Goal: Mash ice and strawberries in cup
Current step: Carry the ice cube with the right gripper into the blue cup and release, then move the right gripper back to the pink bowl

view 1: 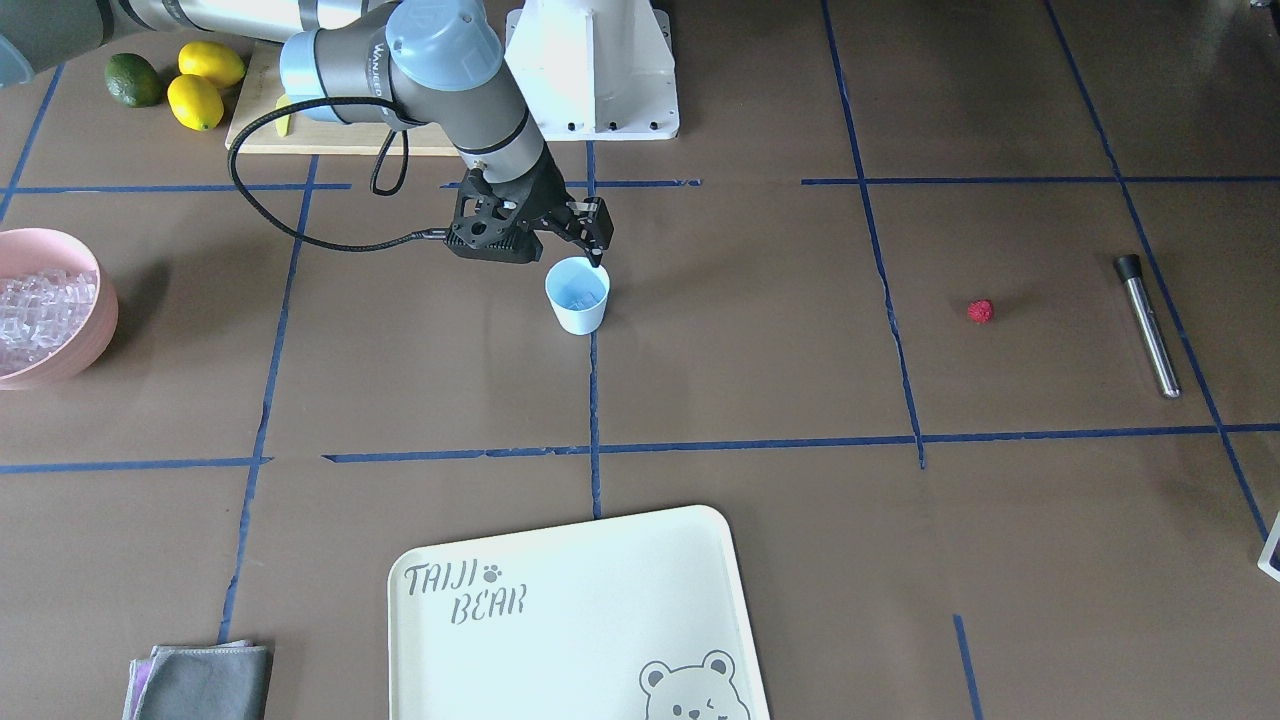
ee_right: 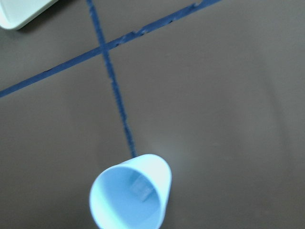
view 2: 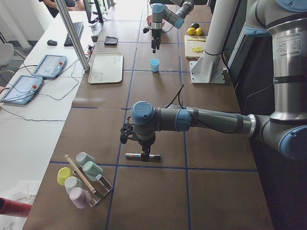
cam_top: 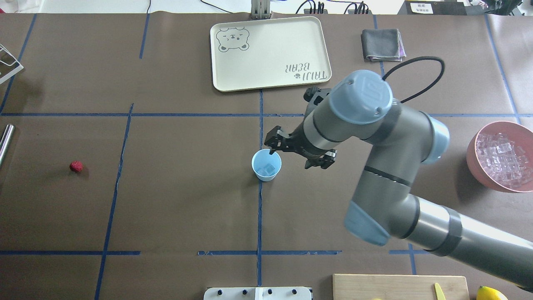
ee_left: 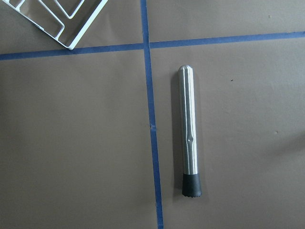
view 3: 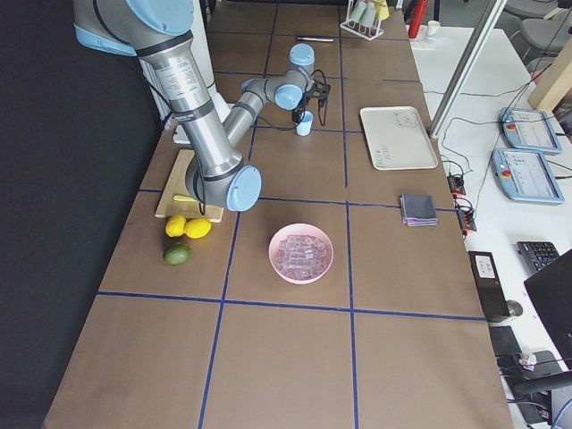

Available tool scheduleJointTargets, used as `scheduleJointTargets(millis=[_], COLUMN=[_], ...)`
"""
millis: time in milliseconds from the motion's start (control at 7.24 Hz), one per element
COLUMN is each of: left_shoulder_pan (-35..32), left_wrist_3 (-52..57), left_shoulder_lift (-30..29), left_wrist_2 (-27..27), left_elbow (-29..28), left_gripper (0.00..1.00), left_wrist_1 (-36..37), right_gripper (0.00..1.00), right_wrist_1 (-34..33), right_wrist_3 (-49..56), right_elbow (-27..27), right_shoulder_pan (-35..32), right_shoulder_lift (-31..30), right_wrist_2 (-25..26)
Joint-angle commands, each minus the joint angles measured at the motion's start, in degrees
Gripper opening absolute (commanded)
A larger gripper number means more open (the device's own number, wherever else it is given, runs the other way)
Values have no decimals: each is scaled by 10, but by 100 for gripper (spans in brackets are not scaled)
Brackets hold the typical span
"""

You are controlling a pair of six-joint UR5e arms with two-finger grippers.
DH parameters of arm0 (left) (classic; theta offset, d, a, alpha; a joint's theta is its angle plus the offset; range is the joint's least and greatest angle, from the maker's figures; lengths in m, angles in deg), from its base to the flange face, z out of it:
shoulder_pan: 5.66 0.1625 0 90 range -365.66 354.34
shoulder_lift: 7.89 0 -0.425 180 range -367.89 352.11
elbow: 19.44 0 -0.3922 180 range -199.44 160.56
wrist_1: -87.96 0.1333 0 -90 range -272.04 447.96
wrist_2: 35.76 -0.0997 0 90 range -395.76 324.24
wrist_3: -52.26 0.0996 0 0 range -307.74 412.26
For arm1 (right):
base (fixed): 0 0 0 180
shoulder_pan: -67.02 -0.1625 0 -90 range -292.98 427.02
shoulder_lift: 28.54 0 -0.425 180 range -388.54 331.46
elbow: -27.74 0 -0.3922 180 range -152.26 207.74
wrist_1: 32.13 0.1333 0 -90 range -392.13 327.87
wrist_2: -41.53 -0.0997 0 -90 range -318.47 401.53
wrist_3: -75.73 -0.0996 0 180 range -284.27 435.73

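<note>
Ice, one clear cube [cam_top: 270, 168] plainest from overhead, sits in the small pale blue tapered cup [view 1: 577, 318] mid-table on brown blue-taped paper [view 1: 750, 350], under the right gripper [cam_top: 290, 159], fingers apart; the small red strawberry [cam_top: 76, 166] lies well apart on open surface; whether the left gripper [view 2: 143, 153] is parted or closed cannot be told.

Brown bench [view 1: 760, 330], blue tape lines [view 1: 595, 420], a few bright spots.
My cup [view 1: 577, 297] is pale blue, and the strawberry [view 1: 981, 311] is red. The ice [view 1: 40, 305] is clear and whitish in a pink bowl [view 1: 100, 320]. The tray [view 1: 600, 640] is cream with a grey bear and grey lettering. The lemons [view 1: 195, 102] are yellow, and my right fingers [view 1: 598, 232] are black.
</note>
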Motion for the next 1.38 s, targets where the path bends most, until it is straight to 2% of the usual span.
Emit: scheduleJointTargets(millis=[0, 138, 276, 414, 690, 966, 1242], left_shoulder_pan=[0, 0, 0, 0, 0, 1, 1], left_wrist_3=[1, 0, -1, -3, -3, -3, -3], left_shoulder_lift=[4, 17, 44, 58, 58, 58, 58], left_wrist_2=[0, 0, -1, 0, 0, 0, 0], left_elbow=[0, 12, 48, 61, 62, 61, 60], left_gripper=[100, 100, 100, 100, 100, 100, 100], left_wrist_1=[0, -1, 0, 0, 0, 1, 1], right_gripper=[100, 100, 100, 100, 100, 100, 100], right_wrist_1=[2, 4, 4, 3, 1, 4, 5], right_wrist_3=[180, 286, 406, 517, 680, 816, 820], right_elbow=[-75, -90, -88, -70, -16, 23, 33], right_shoulder_pan=[-86, -129, -168, -208, -287, -317, -315], right_shoulder_lift=[-159, -233, -282, -313, -326, -343, -337], right_wrist_2=[-53, -53, -52, -47, -54, -47, -45])
